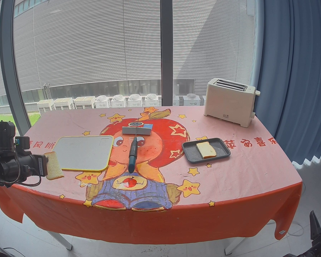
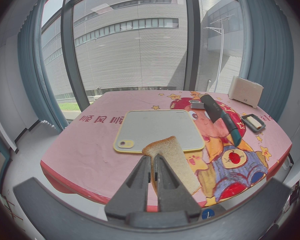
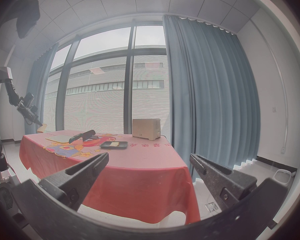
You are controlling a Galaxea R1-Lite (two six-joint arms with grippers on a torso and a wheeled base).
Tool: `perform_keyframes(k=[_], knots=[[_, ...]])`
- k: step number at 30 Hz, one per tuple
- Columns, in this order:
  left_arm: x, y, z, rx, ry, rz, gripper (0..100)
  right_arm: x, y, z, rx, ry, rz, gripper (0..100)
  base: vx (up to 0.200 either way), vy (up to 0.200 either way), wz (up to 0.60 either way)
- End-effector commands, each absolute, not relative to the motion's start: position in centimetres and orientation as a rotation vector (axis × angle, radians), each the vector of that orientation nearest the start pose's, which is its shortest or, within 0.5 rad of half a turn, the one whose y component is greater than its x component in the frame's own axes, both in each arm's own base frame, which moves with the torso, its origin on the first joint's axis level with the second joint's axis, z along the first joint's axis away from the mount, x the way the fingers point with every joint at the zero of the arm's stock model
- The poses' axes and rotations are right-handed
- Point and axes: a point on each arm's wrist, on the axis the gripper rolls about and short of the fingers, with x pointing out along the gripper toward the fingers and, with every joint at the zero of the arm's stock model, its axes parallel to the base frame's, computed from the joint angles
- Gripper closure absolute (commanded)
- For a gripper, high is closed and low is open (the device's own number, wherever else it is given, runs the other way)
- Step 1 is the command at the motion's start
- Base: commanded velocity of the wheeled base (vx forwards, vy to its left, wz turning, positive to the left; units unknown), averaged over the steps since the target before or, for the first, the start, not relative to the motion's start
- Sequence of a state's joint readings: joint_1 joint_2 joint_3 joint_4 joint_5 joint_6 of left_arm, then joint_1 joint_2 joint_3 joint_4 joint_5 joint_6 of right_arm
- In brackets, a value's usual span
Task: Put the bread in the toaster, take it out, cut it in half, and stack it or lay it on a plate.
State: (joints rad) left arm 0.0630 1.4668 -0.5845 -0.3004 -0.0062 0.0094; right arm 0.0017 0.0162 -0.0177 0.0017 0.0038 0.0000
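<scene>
My left gripper [image 1: 46, 165] hangs off the table's left front corner, shut on a slice of bread [image 1: 54, 165] held on edge. In the left wrist view its fingers [image 2: 141, 179] clamp the slice [image 2: 173, 160] above the tablecloth, short of the cutting board [image 2: 160, 127]. A second piece of bread [image 1: 206, 149] lies on the dark plate [image 1: 189, 155] at the right. The knife [image 1: 133, 153] lies mid-table. The cream toaster [image 1: 231, 101] stands at the back right, slots empty. My right gripper [image 3: 148, 156] is open and empty, low and well away from the table's right side.
The white, yellow-rimmed cutting board [image 1: 83, 152] lies left of the knife. A window and a blue curtain [image 1: 296, 65] are behind the table. The pink tablecloth [image 1: 246, 168] is bare at the front right.
</scene>
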Motion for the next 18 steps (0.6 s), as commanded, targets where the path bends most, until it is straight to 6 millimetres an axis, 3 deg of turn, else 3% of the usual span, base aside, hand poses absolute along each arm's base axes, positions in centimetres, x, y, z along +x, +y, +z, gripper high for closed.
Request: perform_keyframes(k=[1,18], knots=[[22.35,1.39,15.48,-0.011,0.583,0.052,100,-2.29,0.01,7.57,0.000,0.000,0.006,0,0.000,-0.200,0.00],[22.29,1.31,15.44,-0.013,0.584,0.045,100,-2.29,0.01,7.57,0.000,0.000,0.006,0,0.000,-0.200,0.00]])
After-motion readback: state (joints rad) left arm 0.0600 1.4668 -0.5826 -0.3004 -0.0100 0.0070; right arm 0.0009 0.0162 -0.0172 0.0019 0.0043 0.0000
